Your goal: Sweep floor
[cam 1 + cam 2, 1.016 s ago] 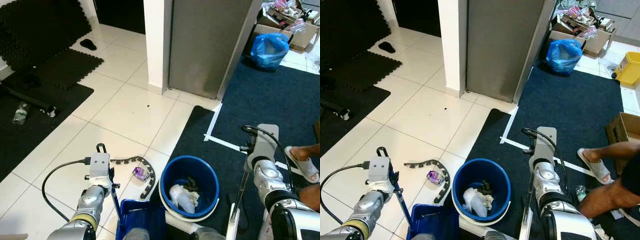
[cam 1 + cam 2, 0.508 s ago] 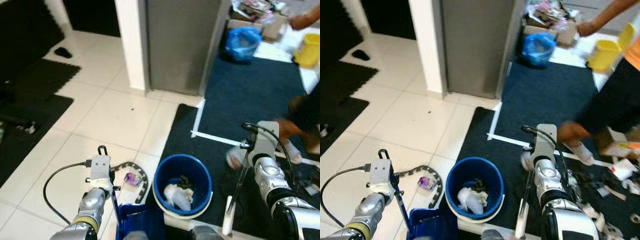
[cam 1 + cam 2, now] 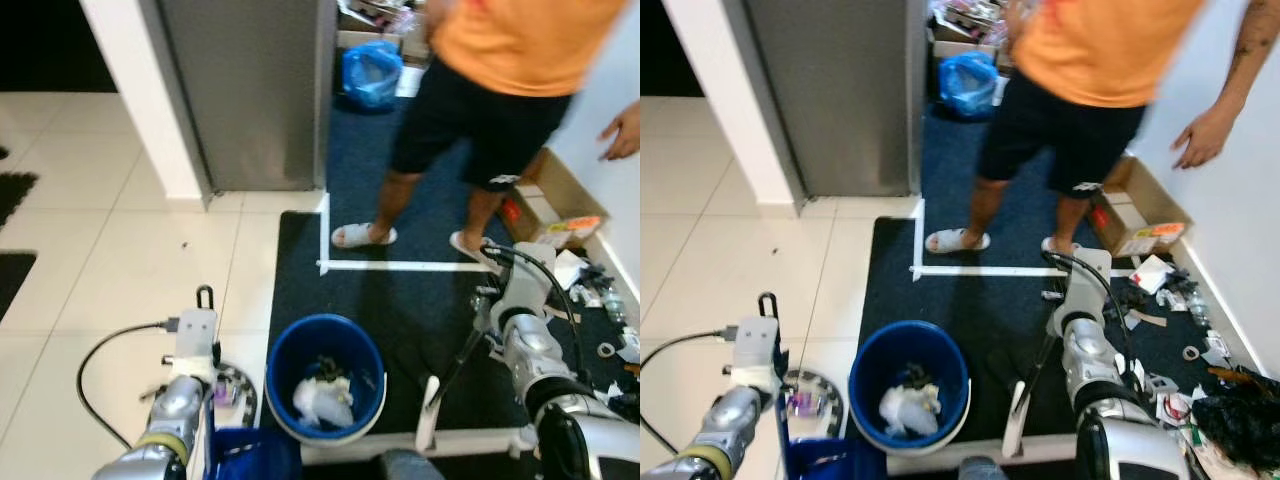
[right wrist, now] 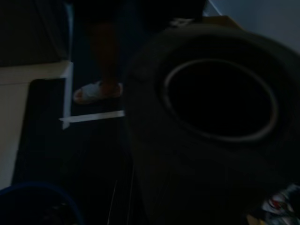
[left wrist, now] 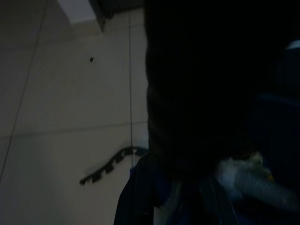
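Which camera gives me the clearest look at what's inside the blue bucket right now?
The left eye view: the blue bucket sits near centre, open side up, with crumpled white trash visible inside. The right eye view shows the same from slightly further right. The left wrist view catches a dim sliver of it; the right wrist view shows its dark rim.

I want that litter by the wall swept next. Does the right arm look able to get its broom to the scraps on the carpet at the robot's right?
Probably yes: the scraps lie just beside the right arm, with open dark carpet between. The person stands farther off.
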Motion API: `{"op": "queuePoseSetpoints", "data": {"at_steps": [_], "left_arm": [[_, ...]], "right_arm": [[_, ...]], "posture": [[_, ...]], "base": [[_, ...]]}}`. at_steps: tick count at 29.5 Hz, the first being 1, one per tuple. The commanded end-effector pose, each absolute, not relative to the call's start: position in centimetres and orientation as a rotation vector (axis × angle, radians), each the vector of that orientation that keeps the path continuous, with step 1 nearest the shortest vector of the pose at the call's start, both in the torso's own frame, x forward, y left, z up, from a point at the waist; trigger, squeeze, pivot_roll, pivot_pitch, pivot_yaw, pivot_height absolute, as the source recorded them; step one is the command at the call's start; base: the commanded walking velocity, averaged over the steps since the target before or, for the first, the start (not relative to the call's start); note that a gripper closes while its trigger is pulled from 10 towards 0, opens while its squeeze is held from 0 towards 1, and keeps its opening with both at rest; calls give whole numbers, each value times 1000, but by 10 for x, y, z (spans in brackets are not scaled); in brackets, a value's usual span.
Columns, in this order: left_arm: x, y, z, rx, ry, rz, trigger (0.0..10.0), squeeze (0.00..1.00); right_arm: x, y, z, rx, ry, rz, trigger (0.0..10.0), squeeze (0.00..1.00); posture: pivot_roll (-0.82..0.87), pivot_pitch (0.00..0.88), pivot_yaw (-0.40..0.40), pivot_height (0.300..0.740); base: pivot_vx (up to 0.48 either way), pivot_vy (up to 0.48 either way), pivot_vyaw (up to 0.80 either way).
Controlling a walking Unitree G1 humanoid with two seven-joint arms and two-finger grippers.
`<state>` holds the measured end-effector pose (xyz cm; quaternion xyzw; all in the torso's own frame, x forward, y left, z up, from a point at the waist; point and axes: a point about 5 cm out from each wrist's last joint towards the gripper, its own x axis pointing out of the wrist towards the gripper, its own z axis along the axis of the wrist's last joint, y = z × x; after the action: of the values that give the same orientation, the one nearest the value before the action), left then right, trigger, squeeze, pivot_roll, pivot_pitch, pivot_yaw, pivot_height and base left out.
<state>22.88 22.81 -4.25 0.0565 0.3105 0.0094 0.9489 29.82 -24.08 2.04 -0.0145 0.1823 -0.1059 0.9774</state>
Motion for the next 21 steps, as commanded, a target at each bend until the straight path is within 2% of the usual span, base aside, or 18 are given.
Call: {"op": "queuePoseSetpoints", "data": {"at_steps": [1,21], "left_arm": [[215,219,-54,64,692,-10,10000,0],[217,214,-54,45,687,-33,10000,0]], "right_arm": [[286,-236,4,-29,457,-211,10000,0],[287,-235,4,-32,455,-208,10000,0]], "posture": [[150,0,-35,740],[153,0,-40,740]], "base": [[0,0,-800],[0,0,-800]]}}
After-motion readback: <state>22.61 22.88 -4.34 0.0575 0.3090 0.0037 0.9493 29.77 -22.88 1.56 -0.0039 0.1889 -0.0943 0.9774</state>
